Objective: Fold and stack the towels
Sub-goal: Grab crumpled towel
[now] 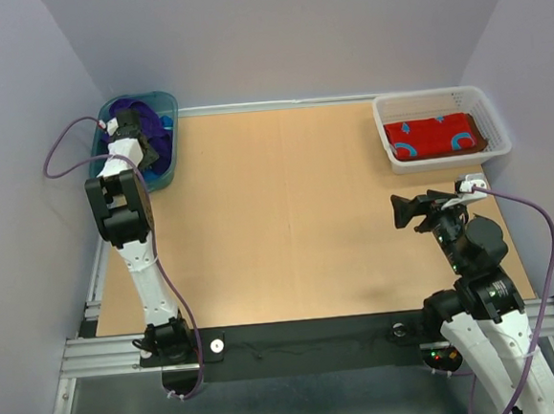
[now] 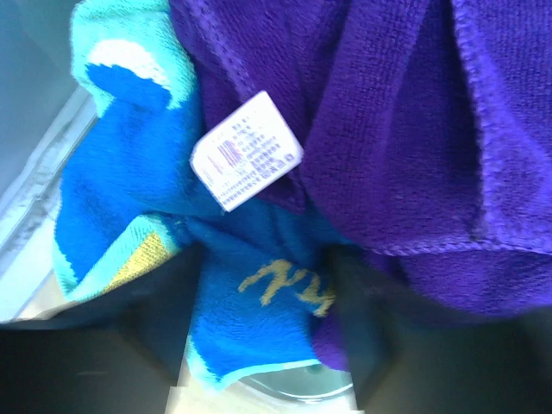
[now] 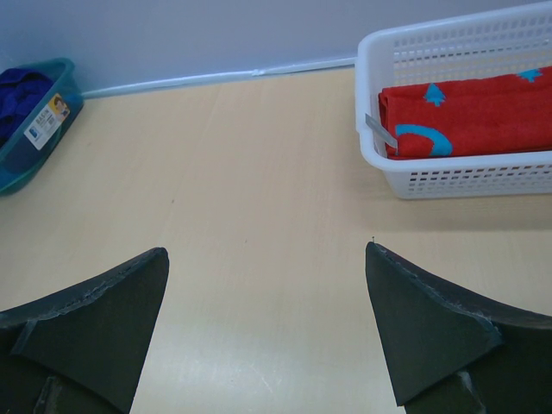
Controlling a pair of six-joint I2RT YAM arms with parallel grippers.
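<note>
The left claw [image 2: 263, 345], inside the teal tub [image 1: 171, 139] at 10 o'clock, straddled the blue-and-teal towel [image 2: 129, 198]; whether it was clamped could not be told. The right claw [image 3: 267, 319] stood apart above the worktop [image 3: 259, 172].

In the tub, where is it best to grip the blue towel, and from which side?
Probably at the bunched fold with the yellow marks on the blue towel, coming from above. That fold lies between the fingers of the left gripper, beside the purple towel.
</note>
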